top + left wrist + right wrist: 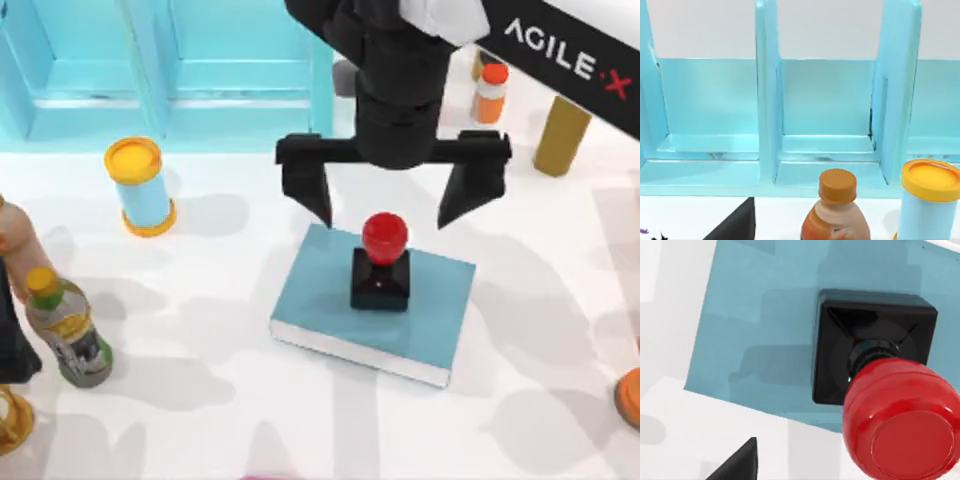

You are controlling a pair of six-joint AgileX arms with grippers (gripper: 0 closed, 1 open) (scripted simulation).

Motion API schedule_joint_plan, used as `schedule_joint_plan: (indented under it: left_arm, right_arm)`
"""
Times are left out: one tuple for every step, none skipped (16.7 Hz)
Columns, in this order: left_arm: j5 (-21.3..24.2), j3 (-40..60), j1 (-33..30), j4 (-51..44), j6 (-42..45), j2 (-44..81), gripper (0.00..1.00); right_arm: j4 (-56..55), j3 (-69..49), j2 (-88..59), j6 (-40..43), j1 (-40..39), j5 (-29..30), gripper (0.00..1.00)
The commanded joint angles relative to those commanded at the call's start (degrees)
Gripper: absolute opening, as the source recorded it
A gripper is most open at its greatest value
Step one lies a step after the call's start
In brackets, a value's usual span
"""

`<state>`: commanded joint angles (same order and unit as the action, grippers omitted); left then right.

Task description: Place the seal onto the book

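Basically done: seal's on the book, right hand let go.

From the top, the seal (381, 265) stands upright near the middle of the book (375, 303) on the desk (200, 390), and the right hand (385, 208) hangs above it, fingers spread wide on either side of the red knob, not touching. Left wrist cam faces the light-blue cabinet (765, 100), with the left arm parked at the desk's left side; can't tell that hand's state. Right wrist cam looks down on the seal (875, 355) sitting flat on the cover (760, 315). Next move, I'd guess: lift straight up without clipping the knob.
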<state>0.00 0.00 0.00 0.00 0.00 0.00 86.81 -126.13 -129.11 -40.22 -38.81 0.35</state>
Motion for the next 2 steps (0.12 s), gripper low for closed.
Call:
schedule_joint_plan:
  left_arm:
    - [0.0,0.0,0.0,0.0,0.0,0.0,1.0]
    - [0.0,0.0,0.0,0.0,0.0,0.0,1.0]
  right_arm:
    - [0.88,-0.91,-0.12,-0.02,0.05,0.01,1.0]
    - [1.16,-1.2,-0.17,-0.04,0.07,0.03,1.0]
